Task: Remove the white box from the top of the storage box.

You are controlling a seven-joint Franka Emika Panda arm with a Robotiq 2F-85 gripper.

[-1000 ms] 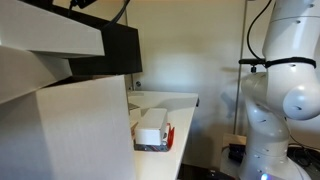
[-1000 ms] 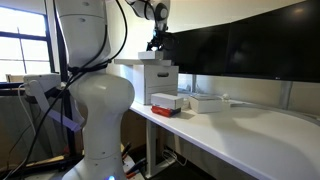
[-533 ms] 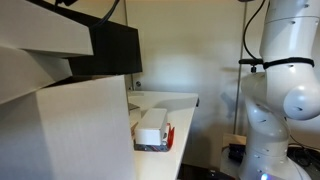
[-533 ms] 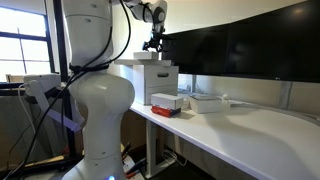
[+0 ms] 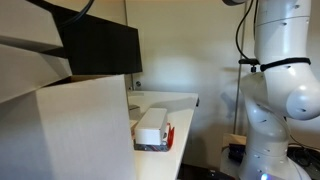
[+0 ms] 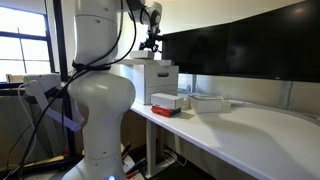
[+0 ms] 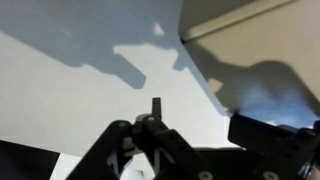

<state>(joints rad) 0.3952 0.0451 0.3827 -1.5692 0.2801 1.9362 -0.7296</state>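
Blurred, dim wrist view with hard shadows; bright window [image 6: 20, 45].

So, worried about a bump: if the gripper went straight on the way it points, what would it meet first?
Probably the top of the flat white box on the tall stack, directly beneath the gripper in an exterior view; depth is unclear.

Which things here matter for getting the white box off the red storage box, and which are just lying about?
For the job: small white rectangular carton; low red-sided storage box under it; gripper.
Just lying about: huge pale cardboard carton; flat white box farther along the table; black monitors.
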